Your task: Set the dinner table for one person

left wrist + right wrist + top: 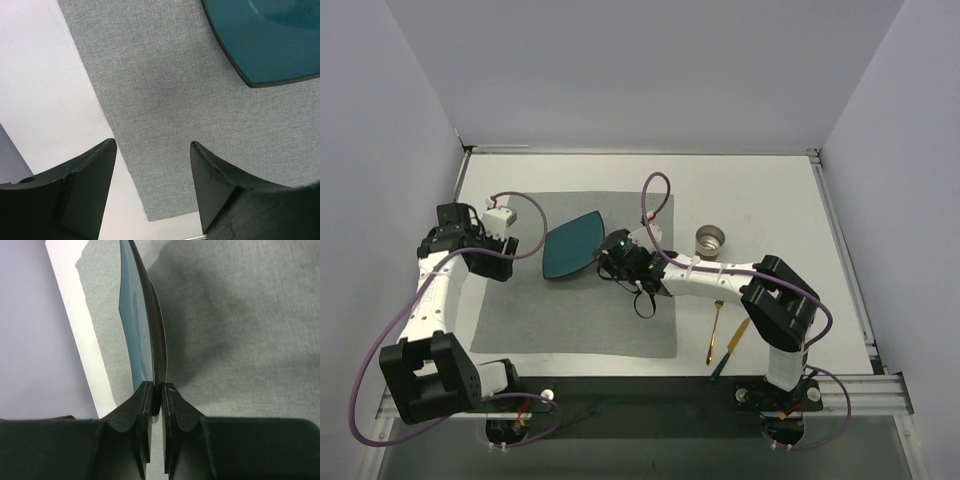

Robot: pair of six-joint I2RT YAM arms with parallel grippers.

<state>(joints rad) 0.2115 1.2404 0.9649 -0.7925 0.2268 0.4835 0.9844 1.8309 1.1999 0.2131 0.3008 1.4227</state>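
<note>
Large white metal-rimmed rectangular table (760, 195) underlies both arms. Right pincer (156, 390) pinches the tilted teal rounded-square plate (141, 325) at its 3 o'clock rim; left pincer (152, 147) hangs spread above the 9 o'clock edge of the grey square cloth mat (165, 90).

I can read no text, label, brand, number or sign in any view: nothing on the plate (137, 330) clamped in the right jaws, the mat (165, 100) below the left jaws, or the tabletop (760, 190).
</note>
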